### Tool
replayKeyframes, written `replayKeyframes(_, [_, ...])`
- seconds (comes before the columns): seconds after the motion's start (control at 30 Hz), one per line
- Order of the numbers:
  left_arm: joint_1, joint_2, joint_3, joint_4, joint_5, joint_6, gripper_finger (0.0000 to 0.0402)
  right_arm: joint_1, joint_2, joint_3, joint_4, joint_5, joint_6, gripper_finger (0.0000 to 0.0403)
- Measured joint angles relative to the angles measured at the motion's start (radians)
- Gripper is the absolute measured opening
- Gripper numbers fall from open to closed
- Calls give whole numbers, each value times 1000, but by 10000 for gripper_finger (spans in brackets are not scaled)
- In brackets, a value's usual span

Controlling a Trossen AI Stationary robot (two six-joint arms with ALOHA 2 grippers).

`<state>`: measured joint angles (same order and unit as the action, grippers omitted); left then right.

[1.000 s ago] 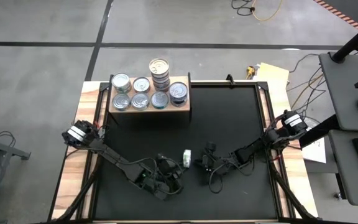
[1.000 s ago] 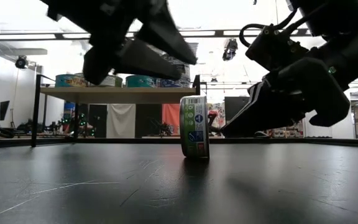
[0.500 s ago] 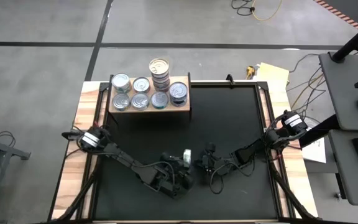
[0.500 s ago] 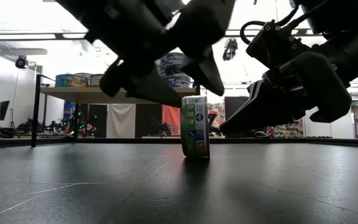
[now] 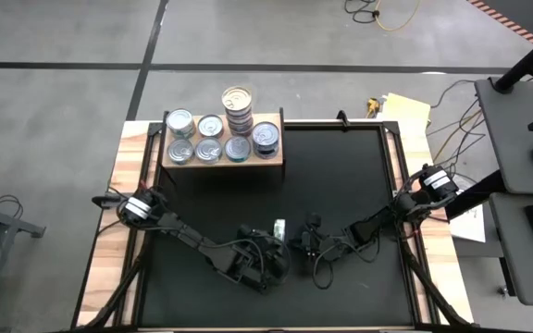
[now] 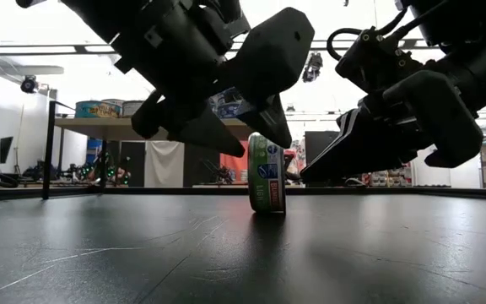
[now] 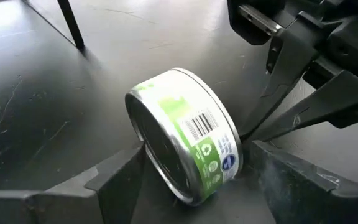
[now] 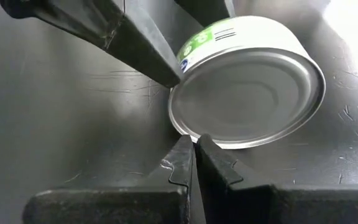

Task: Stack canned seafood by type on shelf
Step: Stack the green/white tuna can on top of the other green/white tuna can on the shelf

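One can (image 7: 185, 155) with a green-and-white label stands on its edge at mid-table, its curved side on the black top. My left gripper (image 7: 197, 155) is open, one finger in front of each flat end of the can. My right gripper (image 8: 194, 140) is shut, its tips at the can's other flat end. The shelf (image 5: 222, 159), a wooden stand at the far left, carries several cans, among them a tall stack with a gold top (image 5: 237, 97). My left gripper has one finger (image 7: 126, 171) close against the can's near flat end; I cannot tell whether it touches. My right gripper's shut fingertips meet the lower rim of the can's far flat end (image 8: 197, 132), coming slanted downward from the table's right. The can stands on edge, slightly tilted.
The black table top (image 5: 340, 176) lies bare between the shelf and the arms. A wooden border (image 5: 118, 222) runs along the table's left side. Cables hang from both arms near the can.
My left gripper has moved down and toward the table's right edge to the can, tipped further downward and opened wider, so that its fingers now straddle the can. The can stays on edge in the same spot. My right gripper has kept still.
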<state>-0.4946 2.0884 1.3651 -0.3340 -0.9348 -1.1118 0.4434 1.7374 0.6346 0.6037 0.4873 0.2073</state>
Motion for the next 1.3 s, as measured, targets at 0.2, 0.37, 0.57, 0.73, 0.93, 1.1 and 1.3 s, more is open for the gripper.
replayKeyframes(0.2, [4,0,-2,8,-19,2,273,0,0,0,2,0,-10,13])
replayKeyframes(0.37, [6,1,-2,29,-25,3,273,0,0,0,6,0,-21,13])
replayKeyframes(0.57, [7,16,-2,76,-32,6,273,0,0,0,8,3,-25,13])
replayKeyframes(0.73, [11,67,4,106,-26,9,272,0,0,-1,7,3,-25,13])
replayKeyframes(0.93, [11,69,16,107,-33,29,235,0,0,-1,-7,3,-32,13])
replayKeyframes(1.1, [10,69,15,82,-18,30,132,0,0,-1,-28,4,-35,13])
replayKeyframes(1.3, [-12,56,15,1,-23,84,113,19,-18,-1,-54,6,-29,13])
